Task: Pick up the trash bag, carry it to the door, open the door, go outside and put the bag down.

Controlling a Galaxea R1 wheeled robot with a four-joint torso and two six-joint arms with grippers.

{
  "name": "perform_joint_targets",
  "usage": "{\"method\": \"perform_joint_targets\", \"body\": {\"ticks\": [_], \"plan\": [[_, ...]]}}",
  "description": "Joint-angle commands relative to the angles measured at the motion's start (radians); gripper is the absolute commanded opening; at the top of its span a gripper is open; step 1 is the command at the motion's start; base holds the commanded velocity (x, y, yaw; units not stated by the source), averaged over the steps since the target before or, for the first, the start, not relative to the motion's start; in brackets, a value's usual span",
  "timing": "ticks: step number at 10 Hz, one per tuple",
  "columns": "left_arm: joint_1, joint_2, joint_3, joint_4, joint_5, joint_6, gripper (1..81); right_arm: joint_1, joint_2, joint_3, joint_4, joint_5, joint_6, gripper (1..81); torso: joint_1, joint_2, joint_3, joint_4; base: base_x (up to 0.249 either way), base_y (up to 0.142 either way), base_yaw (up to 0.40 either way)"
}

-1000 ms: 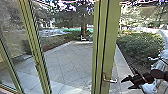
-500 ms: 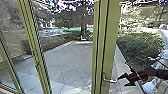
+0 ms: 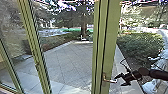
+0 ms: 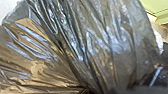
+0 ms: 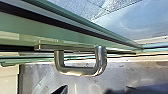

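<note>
Closed right gripper [image 3: 118,81] in on handle [image 3: 109,80] at green door's [image 3: 110,37] edge, jaws released, spread near its tip | likely starting door-opening, no grasp yet | trash bag [image 4: 107,37] up close at left wrist (can't tell left gripper's state, worth checking)

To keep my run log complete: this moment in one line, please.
right pincer open, near door handle | trash bag gathered, close to left wrist camera | paved yard ahead

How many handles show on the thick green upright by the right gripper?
1: the metal handle, low on the upright, its free end near the right gripper. Any on the far face would be hidden.
</note>
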Motion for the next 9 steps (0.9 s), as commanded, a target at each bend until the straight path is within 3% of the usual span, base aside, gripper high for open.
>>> {"method": "perform_joint_targets", "body": {"ticks": [1, 9], "plan": [[-0.044, 0.007, 0.007, -0.004, 0.078, 0.000, 1.0, 0.155, 0.005, -0.022, 0.022, -0.025, 0.020, 81.1, 0.000, 0.000, 0.000, 0.000, 0.000, 0.000, 0.000], [-0.036, 0.006, 0.007, -0.016, 0.075, 0.000, 1.0, 0.106, 0.160, -0.255, 0.027, -0.025, 0.047, 81.1, 0.000, 0.000, 0.000, 0.000, 0.000, 0.000, 0.000]]}}
